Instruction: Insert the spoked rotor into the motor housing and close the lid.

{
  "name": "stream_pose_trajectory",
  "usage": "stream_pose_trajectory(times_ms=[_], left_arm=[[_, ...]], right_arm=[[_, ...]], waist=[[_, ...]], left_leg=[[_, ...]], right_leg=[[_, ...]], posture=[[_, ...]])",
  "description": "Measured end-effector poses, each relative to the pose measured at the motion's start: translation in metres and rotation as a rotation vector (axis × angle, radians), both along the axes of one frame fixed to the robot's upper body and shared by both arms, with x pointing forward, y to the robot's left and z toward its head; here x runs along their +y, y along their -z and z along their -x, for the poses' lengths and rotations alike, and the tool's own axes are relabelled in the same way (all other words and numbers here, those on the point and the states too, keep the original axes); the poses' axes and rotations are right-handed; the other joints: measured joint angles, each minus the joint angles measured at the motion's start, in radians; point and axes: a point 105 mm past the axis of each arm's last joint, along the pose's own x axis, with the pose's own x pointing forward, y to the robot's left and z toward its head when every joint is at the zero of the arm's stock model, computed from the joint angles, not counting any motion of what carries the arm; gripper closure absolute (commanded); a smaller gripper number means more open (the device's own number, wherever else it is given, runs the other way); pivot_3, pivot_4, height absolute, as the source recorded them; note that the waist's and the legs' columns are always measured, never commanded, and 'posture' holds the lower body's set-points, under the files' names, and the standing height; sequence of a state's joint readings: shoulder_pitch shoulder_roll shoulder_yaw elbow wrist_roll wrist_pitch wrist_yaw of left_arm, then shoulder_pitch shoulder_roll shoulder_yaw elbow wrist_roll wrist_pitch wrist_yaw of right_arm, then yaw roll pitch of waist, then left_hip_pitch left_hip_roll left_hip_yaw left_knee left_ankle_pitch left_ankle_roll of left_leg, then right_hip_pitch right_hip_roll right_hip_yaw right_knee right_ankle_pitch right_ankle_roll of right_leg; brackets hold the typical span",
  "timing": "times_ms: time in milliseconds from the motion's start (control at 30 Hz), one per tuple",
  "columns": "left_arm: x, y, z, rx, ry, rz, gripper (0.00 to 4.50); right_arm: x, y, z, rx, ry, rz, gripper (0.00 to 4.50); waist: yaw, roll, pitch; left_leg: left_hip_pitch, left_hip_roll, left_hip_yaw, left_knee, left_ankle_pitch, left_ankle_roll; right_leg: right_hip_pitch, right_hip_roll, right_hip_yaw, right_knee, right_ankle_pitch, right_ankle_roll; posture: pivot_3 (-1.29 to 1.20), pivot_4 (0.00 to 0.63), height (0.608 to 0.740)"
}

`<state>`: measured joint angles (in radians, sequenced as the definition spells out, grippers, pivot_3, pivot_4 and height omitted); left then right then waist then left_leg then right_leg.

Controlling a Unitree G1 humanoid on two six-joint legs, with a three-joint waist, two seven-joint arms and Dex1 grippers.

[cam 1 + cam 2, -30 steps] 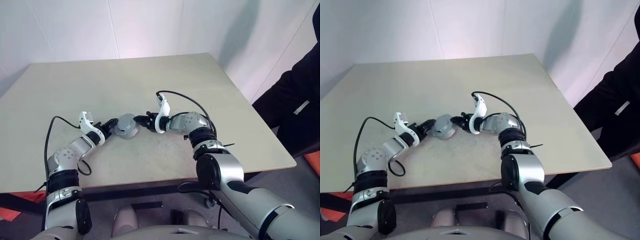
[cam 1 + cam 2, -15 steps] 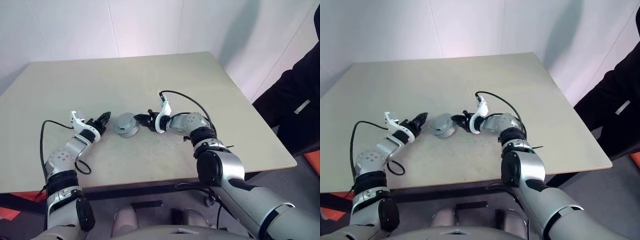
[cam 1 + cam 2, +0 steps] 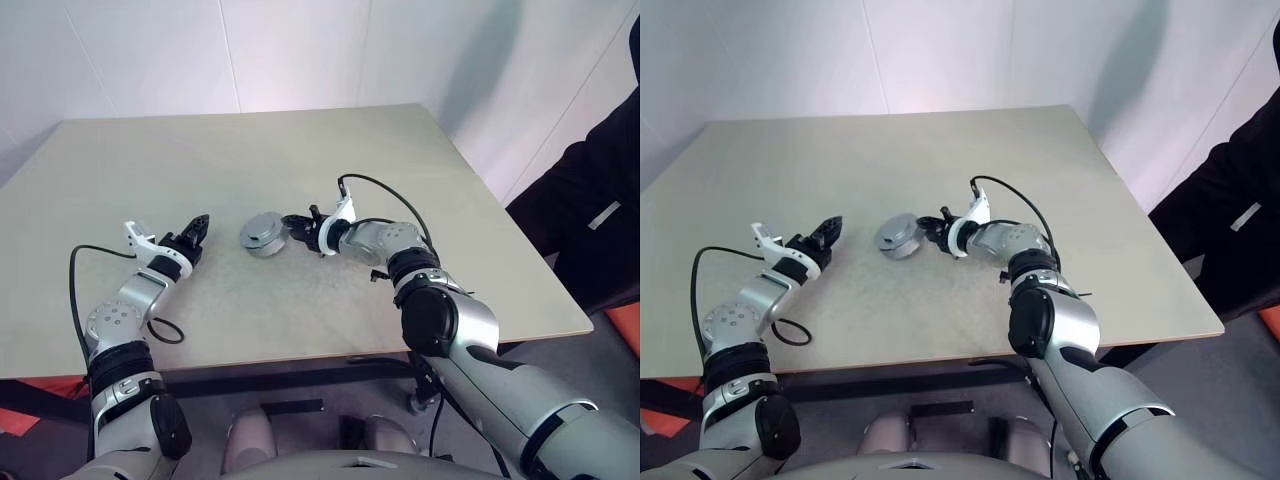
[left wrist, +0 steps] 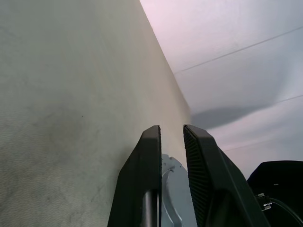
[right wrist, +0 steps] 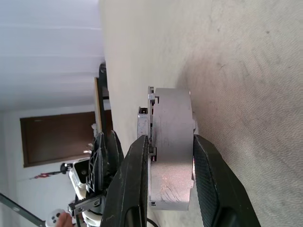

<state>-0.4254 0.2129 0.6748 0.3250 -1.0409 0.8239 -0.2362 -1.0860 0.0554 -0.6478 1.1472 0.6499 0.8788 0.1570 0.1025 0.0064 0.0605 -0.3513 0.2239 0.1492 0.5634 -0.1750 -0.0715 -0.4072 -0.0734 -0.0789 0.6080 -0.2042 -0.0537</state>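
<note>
A pale wooden table [image 3: 300, 150] stands against white walls, and a person in dark clothing [image 3: 590, 200] stands at its right side. Near the table's middle sits the motor housing [image 3: 264, 235], its lid [image 5: 143, 127] on top. The right gripper [image 3: 293, 229] clasps this assembly from the right, one finger [image 5: 130, 189] by the lid, the other by the base. The left gripper [image 3: 197, 224] hangs well apart to the left, its fingers [image 4: 144, 179] narrowly parted around nothing.
</note>
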Motion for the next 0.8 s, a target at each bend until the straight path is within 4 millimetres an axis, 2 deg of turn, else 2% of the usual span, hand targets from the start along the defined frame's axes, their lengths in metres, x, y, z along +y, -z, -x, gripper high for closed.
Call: stream_pose_trajectory(times_ms=[800], left_arm=[[0.0015,0.0031,0.0024,0.011,-0.011,-0.005,3.68]], right_arm=[[0.0007,-0.0002,0.0000,-0.020,-0.011,0.010,3.36]], waist=[[0.000,-0.002,0.001]], left_leg=[[-0.001,0.000,0.000,0.001,0.000,0.001]], right_leg=[[0.000,0.000,0.000,0.000,0.000,0.000]], posture=[[0.00,0.000,0.740]])
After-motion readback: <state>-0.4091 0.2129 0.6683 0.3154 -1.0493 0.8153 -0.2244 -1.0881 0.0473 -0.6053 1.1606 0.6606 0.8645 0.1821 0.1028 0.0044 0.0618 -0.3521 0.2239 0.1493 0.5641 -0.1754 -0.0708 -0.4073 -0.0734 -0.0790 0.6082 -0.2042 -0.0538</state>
